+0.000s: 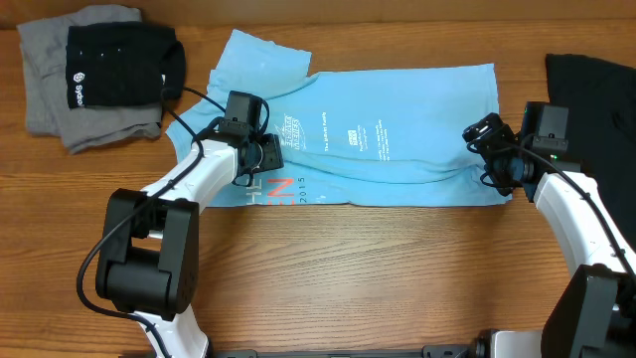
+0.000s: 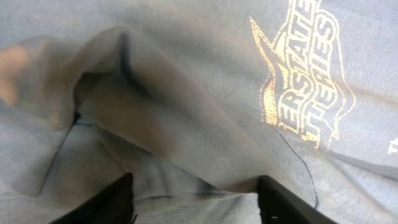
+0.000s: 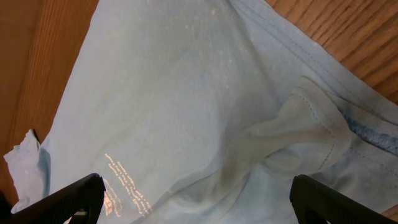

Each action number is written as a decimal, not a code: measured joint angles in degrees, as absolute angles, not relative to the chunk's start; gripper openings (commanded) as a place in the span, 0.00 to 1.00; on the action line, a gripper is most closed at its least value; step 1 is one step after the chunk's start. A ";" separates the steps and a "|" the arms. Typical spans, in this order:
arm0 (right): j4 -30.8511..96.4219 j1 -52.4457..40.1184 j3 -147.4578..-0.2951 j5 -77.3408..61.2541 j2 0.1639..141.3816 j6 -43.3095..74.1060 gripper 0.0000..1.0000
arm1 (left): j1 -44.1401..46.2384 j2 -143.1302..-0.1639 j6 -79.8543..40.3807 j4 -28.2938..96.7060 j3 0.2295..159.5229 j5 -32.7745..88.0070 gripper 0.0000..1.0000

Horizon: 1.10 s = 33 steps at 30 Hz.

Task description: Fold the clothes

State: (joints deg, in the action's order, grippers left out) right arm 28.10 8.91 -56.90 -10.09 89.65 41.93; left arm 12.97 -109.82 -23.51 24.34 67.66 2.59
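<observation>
Both grippers are working low over the blue shirt (image 1: 397,119), which is lying spread across the table (image 1: 348,268). On its left part, the left gripper (image 2: 196,202) is straddling a raised ridge of cloth, jaws apart and not visibly pinching. The right gripper (image 3: 199,202) is gaping wide over the right end. Catching only one layer, or too little cloth, is risking a slip and a skewed fold. Both wrist views are showing the fingertips at the bottom edge. Farther back, a black garment (image 1: 119,60) is sitting on a grey garment (image 1: 45,89), and a black cloth (image 1: 596,89) is running off the right edge.
</observation>
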 measured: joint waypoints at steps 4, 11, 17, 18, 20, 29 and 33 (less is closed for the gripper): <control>28.27 8.91 -56.90 -10.04 89.65 41.98 0.98 | 12.97 -110.19 -22.74 23.90 67.66 2.09 0.35; 28.97 8.91 -56.90 -9.56 89.65 41.93 0.96 | 12.97 -110.43 -21.82 20.88 67.66 1.67 0.15; 29.21 8.91 -56.90 -8.93 89.65 41.93 0.95 | 12.97 -110.56 -21.10 20.32 68.58 1.65 0.16; 29.17 8.91 -56.90 -8.73 89.65 41.93 0.95 | 12.97 -110.61 -20.86 20.27 69.01 1.63 0.16; 29.15 8.91 -56.90 -8.54 89.65 41.93 0.92 | 12.97 -110.65 -20.78 19.64 69.80 1.61 0.15; 29.17 8.91 -56.90 -8.49 89.65 41.93 0.92 | 12.97 -110.65 -20.56 15.97 70.26 1.50 0.17; 29.19 8.88 -56.90 -8.51 89.65 41.93 0.91 | 12.97 -110.67 -20.56 14.33 70.26 1.50 0.13</control>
State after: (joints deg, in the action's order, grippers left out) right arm 29.19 8.88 -56.90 -8.51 89.65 41.93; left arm 12.97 -110.67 -20.56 14.33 70.26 1.50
